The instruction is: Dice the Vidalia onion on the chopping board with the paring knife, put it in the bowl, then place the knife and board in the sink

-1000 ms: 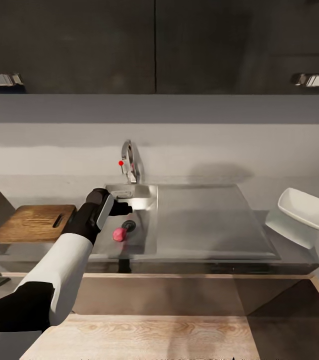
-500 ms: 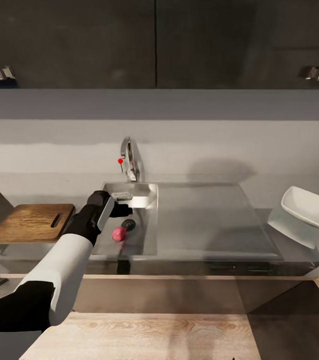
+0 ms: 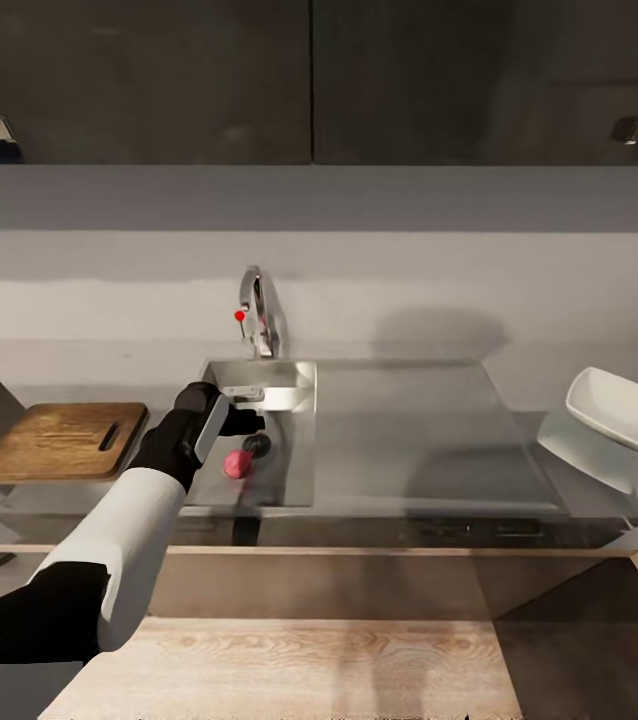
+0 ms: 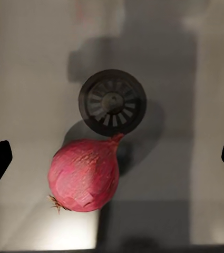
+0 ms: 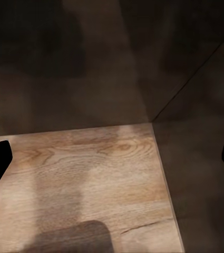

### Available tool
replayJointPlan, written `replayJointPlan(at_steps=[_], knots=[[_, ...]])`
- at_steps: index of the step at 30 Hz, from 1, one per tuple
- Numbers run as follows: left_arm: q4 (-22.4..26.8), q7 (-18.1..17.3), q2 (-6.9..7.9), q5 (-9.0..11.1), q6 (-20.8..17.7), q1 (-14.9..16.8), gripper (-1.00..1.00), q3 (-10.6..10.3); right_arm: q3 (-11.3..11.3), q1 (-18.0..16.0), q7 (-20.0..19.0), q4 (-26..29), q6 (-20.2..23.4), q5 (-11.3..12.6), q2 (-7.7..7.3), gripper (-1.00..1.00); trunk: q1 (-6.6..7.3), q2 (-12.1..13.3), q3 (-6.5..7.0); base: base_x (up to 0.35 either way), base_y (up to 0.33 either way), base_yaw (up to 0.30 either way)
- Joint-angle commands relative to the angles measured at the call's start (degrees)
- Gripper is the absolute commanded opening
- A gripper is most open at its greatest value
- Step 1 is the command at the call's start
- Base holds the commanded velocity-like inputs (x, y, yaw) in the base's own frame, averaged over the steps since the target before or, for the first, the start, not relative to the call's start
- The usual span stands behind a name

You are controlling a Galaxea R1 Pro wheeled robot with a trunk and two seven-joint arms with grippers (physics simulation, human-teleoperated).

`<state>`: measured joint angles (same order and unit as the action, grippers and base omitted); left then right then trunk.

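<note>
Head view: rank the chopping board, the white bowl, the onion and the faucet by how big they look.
1. chopping board, though the white bowl looks nearly as big and is cut off at the edge
2. faucet
3. onion, smallest

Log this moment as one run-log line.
phase: reaching for onion | left gripper: open, above onion | onion: in sink, beside drain | right gripper: open, holding nothing

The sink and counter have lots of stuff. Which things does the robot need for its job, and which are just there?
Needed for the job:
- onion, lying in the sink beside the drain
- chopping board on the counter
- bowl on the counter
- left gripper, open above the onion

Just there:
- tap
- drain
- cupboards
</note>
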<state>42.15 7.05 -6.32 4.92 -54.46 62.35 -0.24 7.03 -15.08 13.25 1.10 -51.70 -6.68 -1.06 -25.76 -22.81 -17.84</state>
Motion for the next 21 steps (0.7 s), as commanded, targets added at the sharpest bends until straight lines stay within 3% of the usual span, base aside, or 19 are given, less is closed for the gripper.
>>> replayJointPlan(at_steps=[1,21], knots=[[0.04,0.51,0.01,0.53,-0.21,0.04,1.0,-0.03,0.44,-0.04,0.2,-0.03,-0.15,-0.62,0.0,1.0,-0.03,-0.11,-0.18,0.0,0.0,0.0],[-0.66,0.42,0.78,0.54,-0.21,0.02,1.0,-0.03,0.44,-0.04,0.2,-0.04,-0.15,-0.6,-0.08,1.0,-0.03,-0.11,-1.85,0.0,0.032,0.0]])
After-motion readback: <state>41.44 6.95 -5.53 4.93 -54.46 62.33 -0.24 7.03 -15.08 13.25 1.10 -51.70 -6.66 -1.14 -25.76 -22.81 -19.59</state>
